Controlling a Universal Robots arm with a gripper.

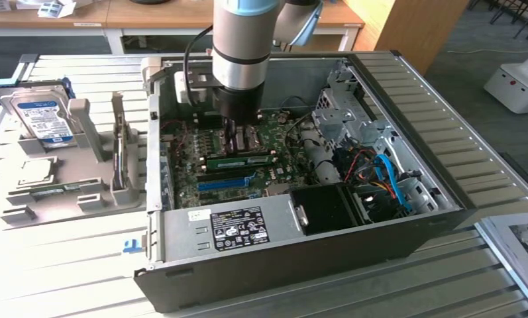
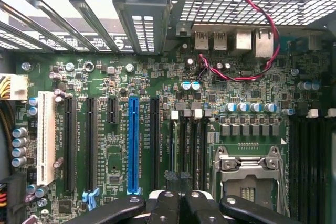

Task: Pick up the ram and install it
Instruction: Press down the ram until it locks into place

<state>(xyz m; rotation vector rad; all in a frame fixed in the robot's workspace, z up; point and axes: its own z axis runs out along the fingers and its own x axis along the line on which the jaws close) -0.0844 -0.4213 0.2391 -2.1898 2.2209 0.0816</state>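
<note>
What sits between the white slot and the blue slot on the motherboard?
In the wrist view, two long black slots and a short black slot lie between the white slot and the blue slot.

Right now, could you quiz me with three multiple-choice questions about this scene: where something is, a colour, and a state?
1. Where is the hard drive?
A. In the grey holder beside the computer case
B. Inside that case
C. On the floor

2. What colour is the long slot among the black ones on the motherboard?
A. Red
B. Blue
C. Yellow

3. The claw is:
A. Wide open
B. Shut
C. Gripping a cable

Answers:
1 A: it stands at the exterior view's left, outside the case.
2 B: the wrist view shows it bright blue.
3 B: its fingers sit together above the board.
</note>
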